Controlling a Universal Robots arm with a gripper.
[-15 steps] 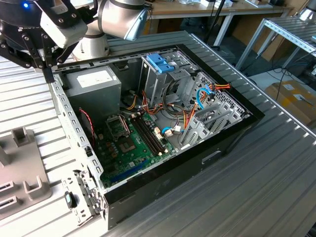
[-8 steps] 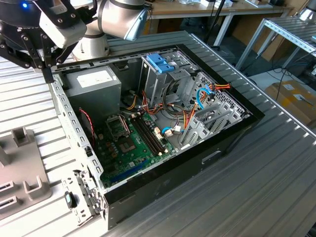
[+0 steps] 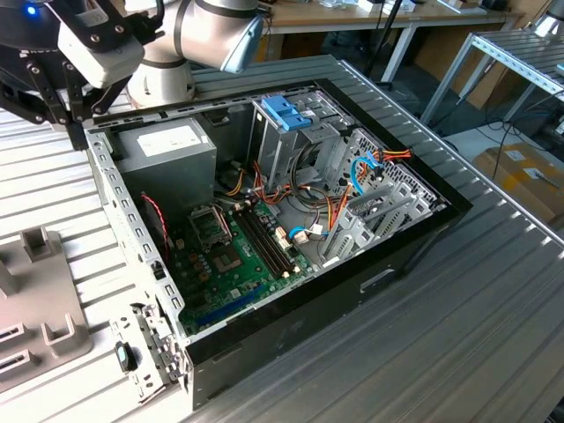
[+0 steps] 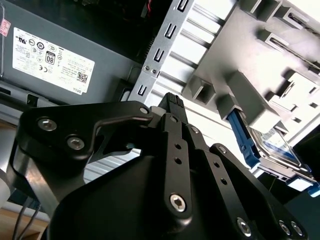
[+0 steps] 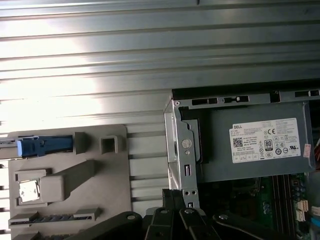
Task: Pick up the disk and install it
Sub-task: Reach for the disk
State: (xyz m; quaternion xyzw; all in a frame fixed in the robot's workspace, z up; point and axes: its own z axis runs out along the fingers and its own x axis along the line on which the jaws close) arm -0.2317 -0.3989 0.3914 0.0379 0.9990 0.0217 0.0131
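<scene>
Second wrist view: black gripper (image 4: 172, 99) clenched empty; ahead of it, I see the flat silver-grey metal disk (image 4: 276, 143) slotted in a grey moulded holder (image 4: 250, 55).

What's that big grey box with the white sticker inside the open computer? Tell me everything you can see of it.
The power-supply box is a plain grey metal block with a white sticker of black print on its upward face. It lies flat in a corner of the open computer case, tucked against the case's perforated metal frame. The green motherboard lies beside it, and coloured wires run past one side.
</scene>
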